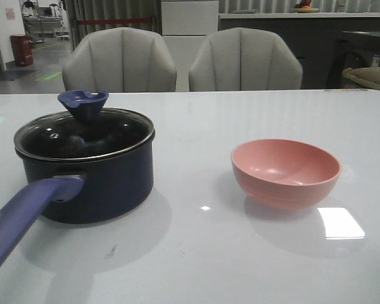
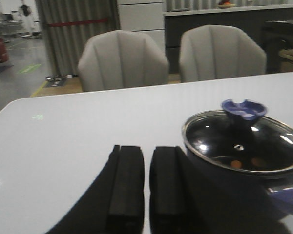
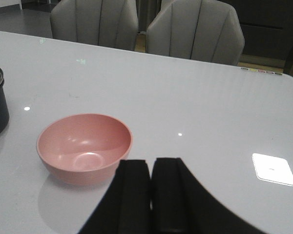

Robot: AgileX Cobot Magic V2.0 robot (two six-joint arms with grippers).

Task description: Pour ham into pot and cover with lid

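Note:
The dark navy pot (image 1: 98, 187) stands at the table's left, its purple-blue handle (image 1: 25, 215) pointing toward the near edge. The glass lid (image 1: 82, 134) with its blue knob (image 1: 83, 103) sits on the pot. Through the glass, in the left wrist view, orange-pink ham (image 2: 237, 164) lies on the pot's black floor. My left gripper (image 2: 147, 148) is shut on nothing, just beside the pot (image 2: 224, 190). Shut and empty too, my right gripper (image 3: 151, 163) hangs close to the empty pink bowl (image 3: 85, 146). Neither gripper shows in the front view.
The pink bowl (image 1: 285, 172) stands right of centre, a hand's width from the pot. Two grey chairs (image 1: 120, 60) (image 1: 244, 60) stand behind the table's far edge. A bright light patch (image 1: 341, 223) reflects off the glossy tabletop near the bowl.

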